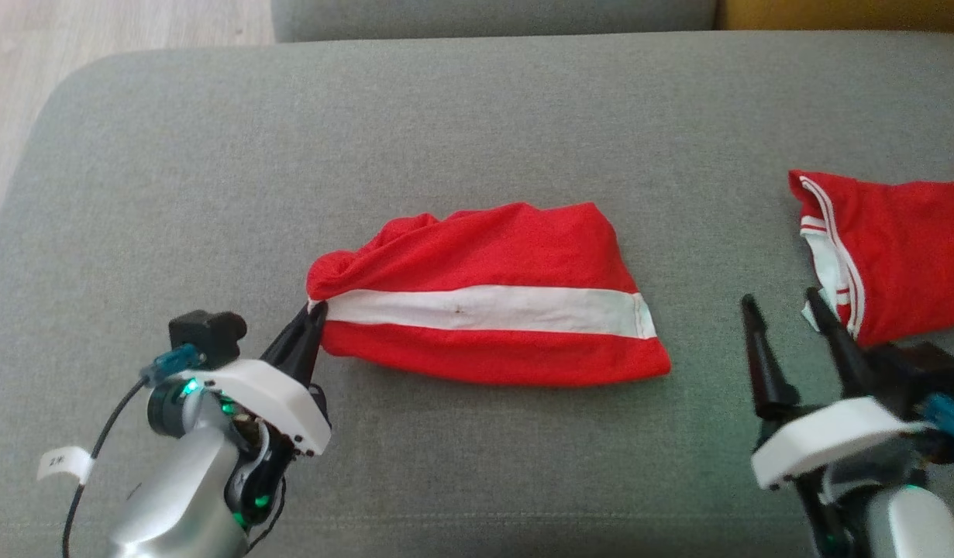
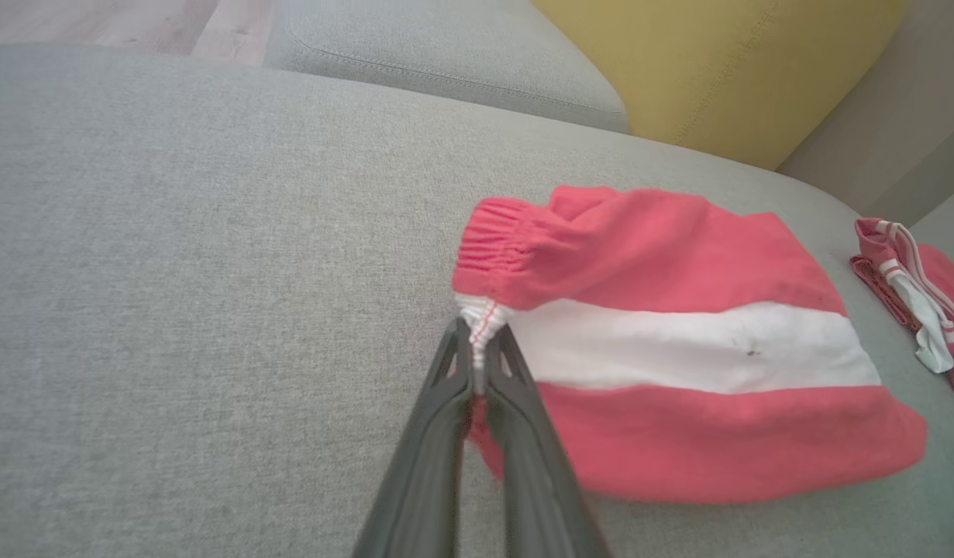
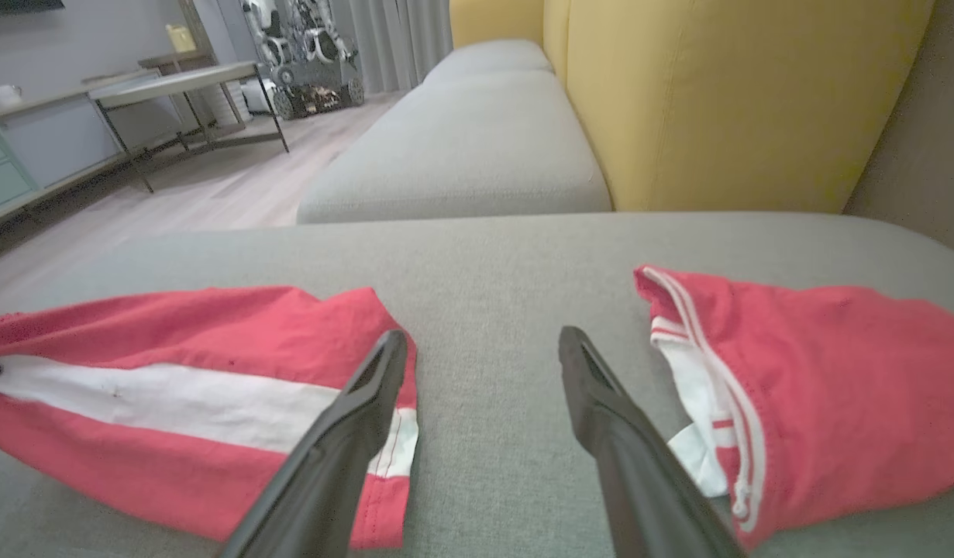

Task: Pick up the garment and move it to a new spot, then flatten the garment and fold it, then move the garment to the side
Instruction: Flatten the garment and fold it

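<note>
The garment is thin red cloth with a white band, matt and softly creased, its waistband gathered elastic. The seat cushion beneath is coarse grey woven fabric, matt. The left gripper has dark matt plastic fingers and a smooth white plastic shell. The far backrest is smooth yellow upholstery; the floor looks pale wood.

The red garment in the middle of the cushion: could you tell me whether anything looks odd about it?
A small dark speck marks the garment on its white stripe, and its waistband end bunches where the left gripper pinches it.
</note>
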